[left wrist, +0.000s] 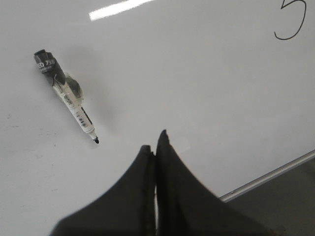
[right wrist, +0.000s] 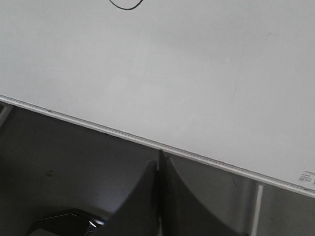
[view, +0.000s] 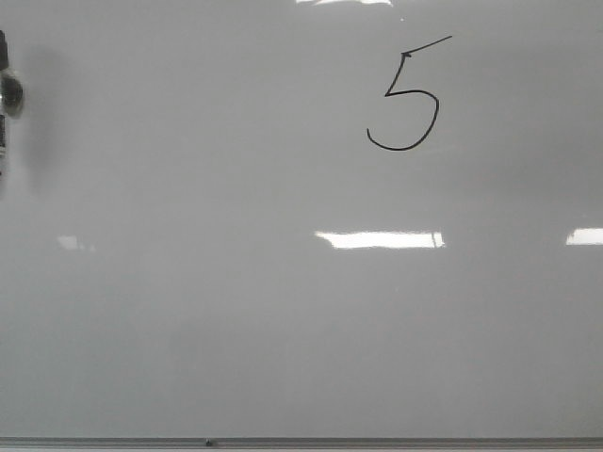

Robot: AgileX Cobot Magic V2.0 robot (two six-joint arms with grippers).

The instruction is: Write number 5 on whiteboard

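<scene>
number 5 (view: 405,99) drawn on whiteboard (view: 236,330); left hand (left wrist: 155,142), right hand (right wrist: 158,160) both pressed together, empty.

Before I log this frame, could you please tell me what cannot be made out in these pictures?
- Marker: the front view's left edge cuts it off; its label print is too small to read in the left wrist view.
- Number 5: both wrist views crop it at the frame edge.
- Whiteboard: its corner sticker is too small to read in the right wrist view.
- Left hand and right hand: neither appears in the front view.
</scene>
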